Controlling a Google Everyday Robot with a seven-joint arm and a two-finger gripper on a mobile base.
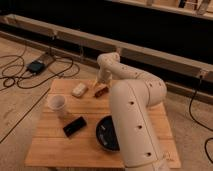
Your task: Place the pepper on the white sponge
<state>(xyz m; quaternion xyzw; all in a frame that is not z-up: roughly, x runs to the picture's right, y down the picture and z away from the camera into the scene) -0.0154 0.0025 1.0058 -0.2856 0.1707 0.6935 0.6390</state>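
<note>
The reddish-brown pepper [101, 91] lies on the wooden table [50, 145] near its far edge. The off-white sponge [79, 90] lies just left of it, with a small gap between them. My white arm reaches over the table from the right and bends down at the far side. My gripper [101, 81] hangs directly over the pepper, at or just above its top. I cannot tell whether it touches the pepper.
A white cup [57, 104] stands at the left of the table. A flat black device [74, 126] lies in front of it. A black round dish [107, 135] sits at the front, partly behind my arm. Cables and a box [36, 66] lie on the floor at the left.
</note>
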